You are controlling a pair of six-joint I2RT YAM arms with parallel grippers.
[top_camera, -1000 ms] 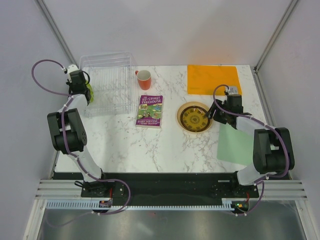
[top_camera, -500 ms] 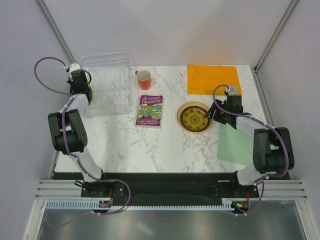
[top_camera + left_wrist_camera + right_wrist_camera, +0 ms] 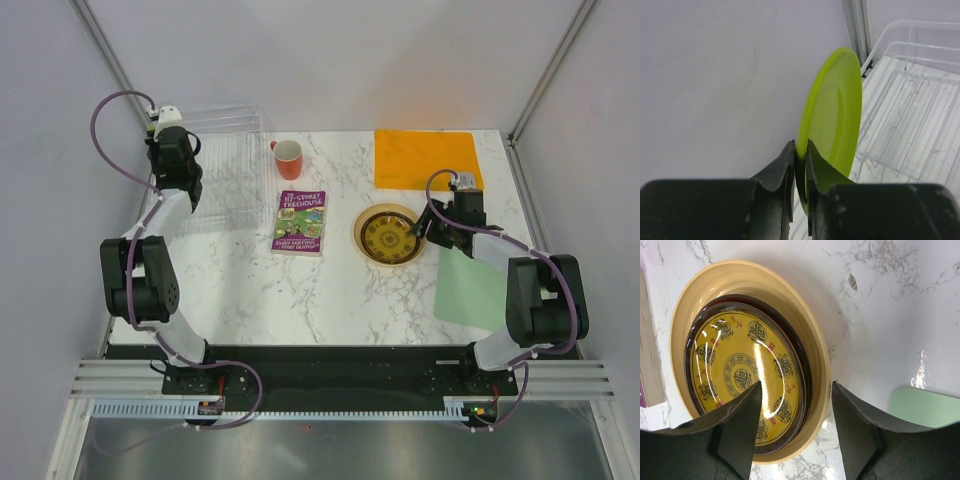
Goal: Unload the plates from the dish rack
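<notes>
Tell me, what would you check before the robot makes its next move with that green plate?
1. Left tool shut on the lime-green plate at its rim: ok.
2. Plate free of the dish rack: cannot tell; its lower edge hides behind the tool.
3. Stack ready: ok; the brown-and-yellow plate lies in the dark red plate, inside the pale-yellow plate.
4. Right tool clear of the stack: not ok; it hangs open over the stack's rim.
5. Route to the stack free: probably not ok; the mug and book lie between.

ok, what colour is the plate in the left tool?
Plain lime green plate, no pattern. Shows best in the left wrist view.
</notes>
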